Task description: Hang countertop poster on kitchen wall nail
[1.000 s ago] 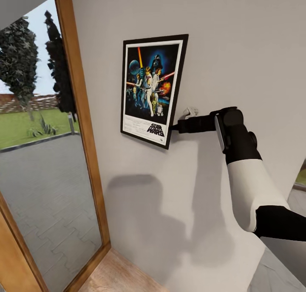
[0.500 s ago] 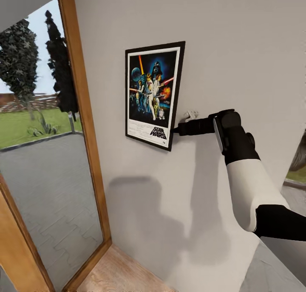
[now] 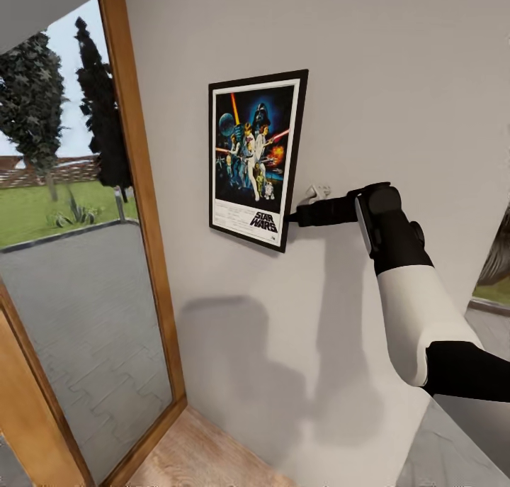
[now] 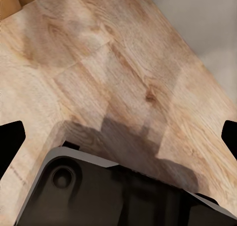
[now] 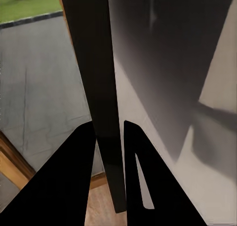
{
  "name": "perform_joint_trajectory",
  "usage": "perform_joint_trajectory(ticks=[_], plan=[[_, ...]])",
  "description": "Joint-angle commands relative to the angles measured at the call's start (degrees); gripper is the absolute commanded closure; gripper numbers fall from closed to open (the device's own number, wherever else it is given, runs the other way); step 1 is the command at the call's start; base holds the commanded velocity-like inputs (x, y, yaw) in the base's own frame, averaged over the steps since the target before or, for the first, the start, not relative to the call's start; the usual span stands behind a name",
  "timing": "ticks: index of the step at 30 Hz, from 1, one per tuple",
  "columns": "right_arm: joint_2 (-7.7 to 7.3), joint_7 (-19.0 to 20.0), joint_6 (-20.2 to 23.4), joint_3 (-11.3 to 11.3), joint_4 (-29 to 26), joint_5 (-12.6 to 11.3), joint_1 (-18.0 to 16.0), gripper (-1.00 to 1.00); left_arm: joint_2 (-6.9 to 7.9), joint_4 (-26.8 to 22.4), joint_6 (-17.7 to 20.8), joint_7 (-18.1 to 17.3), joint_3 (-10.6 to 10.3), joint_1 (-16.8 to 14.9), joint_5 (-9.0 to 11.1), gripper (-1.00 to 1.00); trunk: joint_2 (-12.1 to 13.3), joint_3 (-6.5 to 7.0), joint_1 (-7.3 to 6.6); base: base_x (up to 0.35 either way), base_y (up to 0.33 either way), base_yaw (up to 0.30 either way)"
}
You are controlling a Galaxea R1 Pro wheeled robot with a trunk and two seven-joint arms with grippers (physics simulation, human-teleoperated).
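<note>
- Compared with one second ago, the poster (image 3: pixel 256 159) stands more upright against the wall (image 3: pixel 397 83). Since half a second ago it has almost not changed, so the placing motion seems to be finished.
- The poster is high on the pale grey wall, just beside the wooden window frame (image 3: pixel 138 189). Its lower edge still leans a little away from the wall.
- The right gripper (image 3: pixel 292 217) holds the poster at its right edge, near the lower corner. In the right wrist view the two black fingers (image 5: pixel 79 176) are clenched on the thin black frame (image 5: pixel 101 97), one on each side of it.
- I cannot see a nail; it may be hidden behind the poster. So I judge, but cannot confirm, that the poster is at or close to its hanging point.
- If it hangs, the next step is probably to release and pull the arm back slowly. If the nail is not caught, the poster will fall.
- The left gripper (image 4: pixel 118 137) points down at the wooden floor (image 4: pixel 123 73). Its finger tips are at the two sides of the picture, wide apart, with nothing between them.
- Nothing stands between the arm and the wall. The window frame is close, so there is little room on that side.
</note>
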Motion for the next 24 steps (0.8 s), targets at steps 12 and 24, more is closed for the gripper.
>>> perform_joint_trajectory(ticks=[12, 24], plan=[[0.07, 0.5, 0.3, -0.2, 1.4, 0.5, 0.0, 1.00, -0.06, -0.2, 0.0, -0.6, 0.2, 0.0, 0.6, -1.00, 0.0, -0.01, 0.01, -0.072, 0.000, 0.000], [0.07, 0.5, 0.3, -0.2, 1.8, 0.5, 0.0, 1.00, -0.06, -0.2, 0.0, -0.6, 0.3, 0.0, 0.6, -1.00, 0.0, -0.01, 0.01, -0.002, 0.000, 0.000]])
